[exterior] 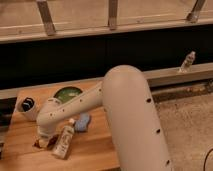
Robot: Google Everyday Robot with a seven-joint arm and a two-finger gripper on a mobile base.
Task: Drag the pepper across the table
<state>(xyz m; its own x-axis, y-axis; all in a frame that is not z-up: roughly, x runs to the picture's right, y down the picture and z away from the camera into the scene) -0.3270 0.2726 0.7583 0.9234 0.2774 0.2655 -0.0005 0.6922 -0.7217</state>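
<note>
White arm (130,115) fills the near right and reaches down-left over the bench (92,150). Gripper (45,140) is low at the bench's front-left, hard against the pepper (38,144); cannot tell whether it is spread or clamped. Pepper lies on the bench near the left edge, partly hidden by the gripper. 1 white bottle (63,142) lies tilted just right of it. Blue sponge (82,121) sits behind the bottle. Farther back: green bowl (67,94), and a cup (27,106) at far left. 1 small bottle (187,61) stands on the far ledge.
</note>
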